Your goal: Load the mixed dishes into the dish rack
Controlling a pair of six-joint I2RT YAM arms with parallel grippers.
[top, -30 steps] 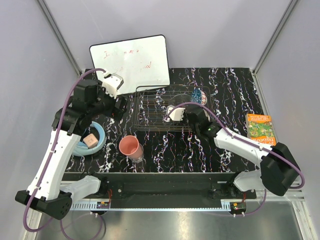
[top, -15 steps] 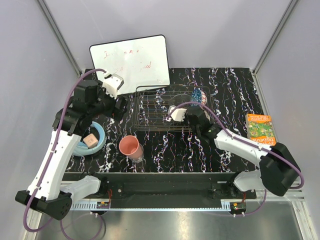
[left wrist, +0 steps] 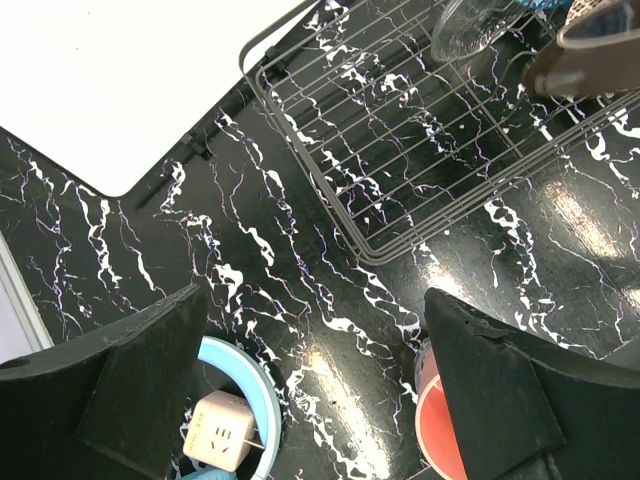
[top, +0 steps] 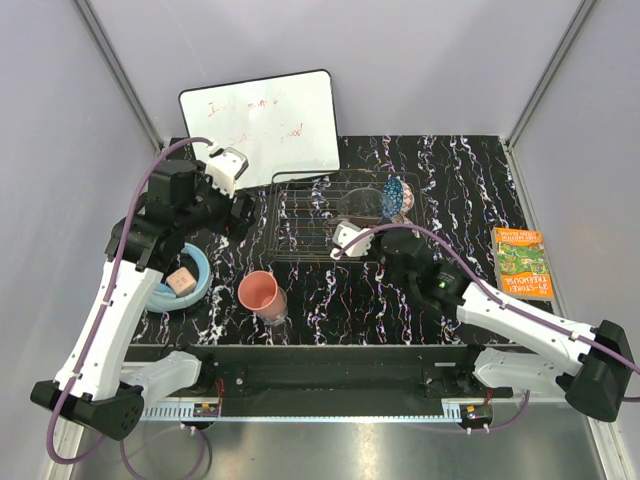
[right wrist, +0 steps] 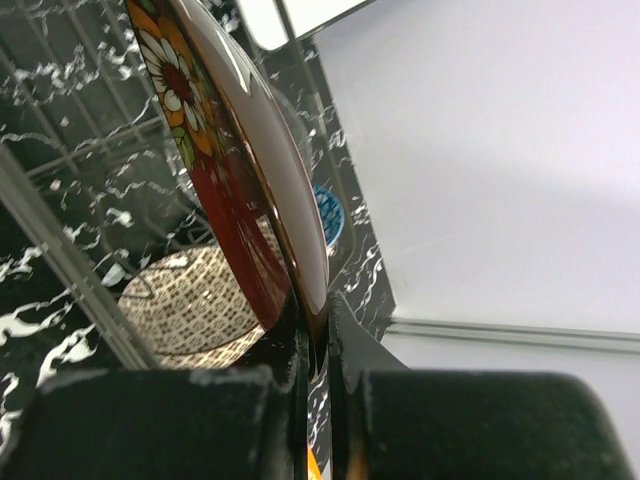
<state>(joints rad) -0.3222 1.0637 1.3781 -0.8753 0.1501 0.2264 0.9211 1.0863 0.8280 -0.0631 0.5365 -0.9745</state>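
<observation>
Your right gripper (right wrist: 315, 325) pinches the round red floral plate (right wrist: 240, 170) by its rim, on edge, apparently over the dark wire-grid dish rack (top: 300, 220) at overhead frame centre. Your left gripper (left wrist: 315, 345) stands wide, empty.

The cup (top: 262, 293) stands before the dish rack (top: 300, 215), the whiteboard (top: 260, 125) behind it, a booklet (top: 521, 262) far right.

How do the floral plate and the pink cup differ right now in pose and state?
The plate is pinched at its rim by the right gripper; the cup is held by nothing. The plate stands on edge, while the cup sits upright on the table, mouth up. The plate is glossy dark red with flowers; the cup is plain pink. Both are near the front of the rack.
</observation>
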